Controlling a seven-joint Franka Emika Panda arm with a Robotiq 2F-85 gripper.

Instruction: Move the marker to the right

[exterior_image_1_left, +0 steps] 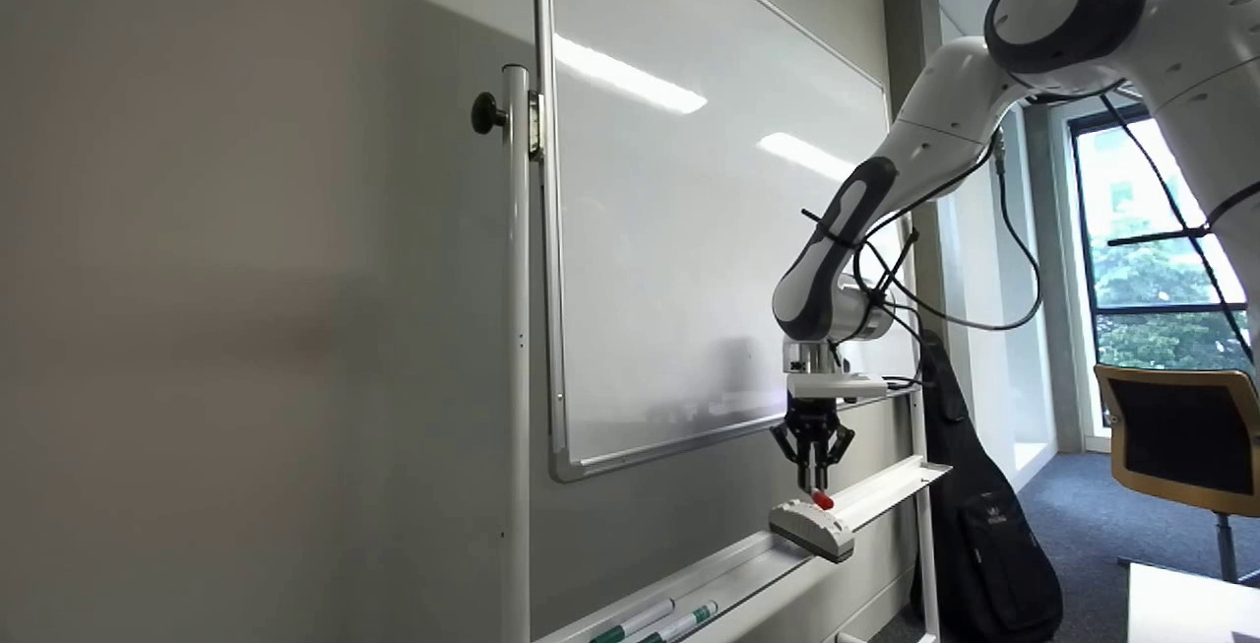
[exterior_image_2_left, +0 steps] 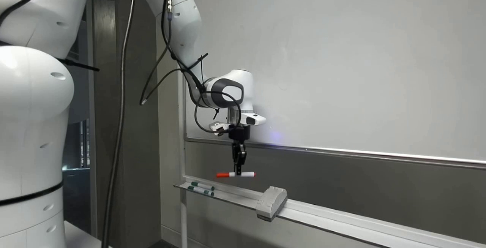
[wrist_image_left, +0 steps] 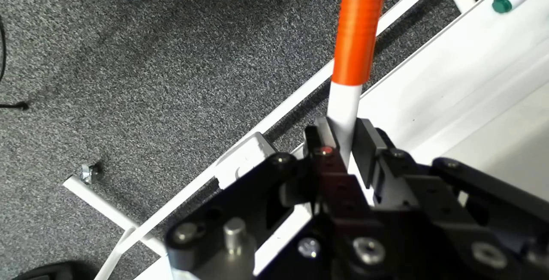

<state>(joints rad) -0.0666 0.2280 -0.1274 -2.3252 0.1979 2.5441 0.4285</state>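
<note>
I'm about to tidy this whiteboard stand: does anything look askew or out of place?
Yes, the eraser: in both exterior views it lies crosswise on the tray, its end jutting past the front edge, so it might be knocked off. The red marker is off the tray, but the gripper holds it.

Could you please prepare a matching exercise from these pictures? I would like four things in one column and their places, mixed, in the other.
Things
1. red-and-white marker
2. green-and-white markers
3. eraser
4. whiteboard

Places
A. jutting over the front edge of the tray
B. held between the fingers
C. standing upright, above the tray
D. side by side, at one end of the tray

Right pairs: 1-B; 2-D; 3-A; 4-C
</note>
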